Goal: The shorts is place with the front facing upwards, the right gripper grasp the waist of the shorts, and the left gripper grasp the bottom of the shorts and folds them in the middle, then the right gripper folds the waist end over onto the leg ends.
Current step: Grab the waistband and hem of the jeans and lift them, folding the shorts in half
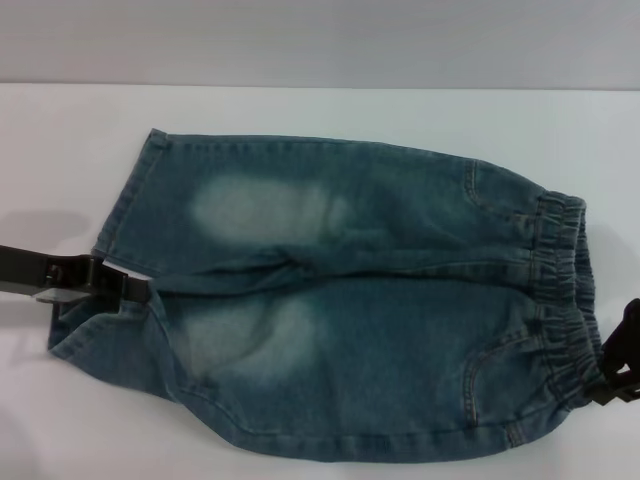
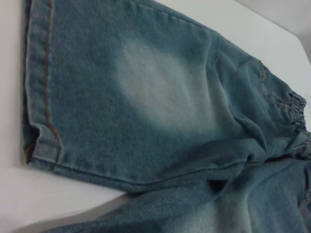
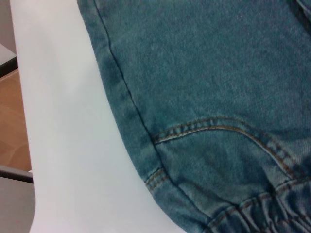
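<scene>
Left tool [image 1: 120, 288] meets the bottom [image 1: 105, 300] of the near leg; right tool [image 1: 615, 375] sits against the waist [image 1: 565, 300]; the left is closed on cloth; whether the right is closed on cloth cannot be told. The shorts [image 1: 350, 300] lie front up, on the white worktop [image 1: 300, 110], the near leg's hem lifted. Denim likely soft, fairly heavy, drapes when lifted; best gripped at stitched hem and elastic band.

left pincer [image 1: 120, 288] — black, boxy | right pincer [image 1: 622, 365] — black
</scene>
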{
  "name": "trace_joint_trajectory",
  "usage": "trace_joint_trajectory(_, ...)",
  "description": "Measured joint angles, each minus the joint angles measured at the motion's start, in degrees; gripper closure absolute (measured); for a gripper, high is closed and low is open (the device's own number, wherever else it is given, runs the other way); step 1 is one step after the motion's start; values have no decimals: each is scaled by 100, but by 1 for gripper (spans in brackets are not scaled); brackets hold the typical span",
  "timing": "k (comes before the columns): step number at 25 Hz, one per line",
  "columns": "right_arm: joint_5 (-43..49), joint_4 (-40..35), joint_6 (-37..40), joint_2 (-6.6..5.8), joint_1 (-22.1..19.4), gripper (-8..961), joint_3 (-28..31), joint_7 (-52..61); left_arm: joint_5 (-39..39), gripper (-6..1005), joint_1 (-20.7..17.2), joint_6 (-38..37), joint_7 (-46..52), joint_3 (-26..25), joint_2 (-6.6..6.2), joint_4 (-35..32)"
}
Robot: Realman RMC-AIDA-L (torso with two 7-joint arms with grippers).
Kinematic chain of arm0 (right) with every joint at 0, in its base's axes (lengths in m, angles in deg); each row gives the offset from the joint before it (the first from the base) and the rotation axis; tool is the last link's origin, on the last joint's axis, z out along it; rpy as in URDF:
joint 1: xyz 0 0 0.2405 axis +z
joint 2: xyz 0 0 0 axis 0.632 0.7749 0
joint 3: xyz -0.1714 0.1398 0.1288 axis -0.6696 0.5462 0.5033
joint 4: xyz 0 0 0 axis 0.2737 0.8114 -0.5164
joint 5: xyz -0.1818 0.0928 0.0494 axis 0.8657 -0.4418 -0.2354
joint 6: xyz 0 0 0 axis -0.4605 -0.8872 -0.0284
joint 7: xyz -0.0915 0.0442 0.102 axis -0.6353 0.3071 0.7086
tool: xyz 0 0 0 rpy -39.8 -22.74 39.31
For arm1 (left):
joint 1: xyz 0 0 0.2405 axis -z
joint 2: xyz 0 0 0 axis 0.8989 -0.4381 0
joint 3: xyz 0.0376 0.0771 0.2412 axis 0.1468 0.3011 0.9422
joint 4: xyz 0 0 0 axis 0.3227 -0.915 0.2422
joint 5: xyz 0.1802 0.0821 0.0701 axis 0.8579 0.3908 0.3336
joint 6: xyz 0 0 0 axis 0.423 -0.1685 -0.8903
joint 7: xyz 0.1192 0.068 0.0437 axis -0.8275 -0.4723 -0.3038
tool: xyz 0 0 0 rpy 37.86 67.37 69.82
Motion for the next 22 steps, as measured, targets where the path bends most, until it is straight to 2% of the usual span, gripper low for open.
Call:
trace_joint_trajectory(5,5,-163,86,-1,-104,774,36,-11,-7,962,4,-10,2,-152,-39,0)
trace_joint_trajectory(13,-3,-612,571,8,-413,951,73,-11,-9,962,10,-55,47,-503,-174,0)
trace_joint_trajectory(22,-17,-1294,1301,33,-836,951,363,-118,-8,960,113,-204,58,-516,-250,-11)
